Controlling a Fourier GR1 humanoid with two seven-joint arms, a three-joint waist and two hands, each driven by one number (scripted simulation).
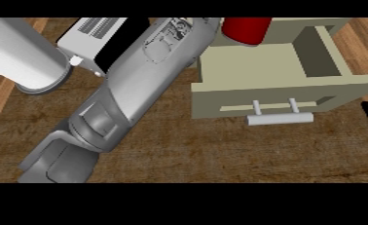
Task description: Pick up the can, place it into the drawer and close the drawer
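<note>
Looking down from the head view, a grey forearm (137, 78) crosses the wooden surface (215, 156) diagonally, from left of the drawer (251, 68) up toward its far left corner. The red can (247, 30) hangs slightly tilted over the drawer's far part, its top cut off by the picture's upper edge. The drawer is pulled open, its handle (280, 118) on the near front. No hand itself shows, so whether any fingers grip the can cannot be told. Another pale cylinder (28, 58) lies farther left.
</note>
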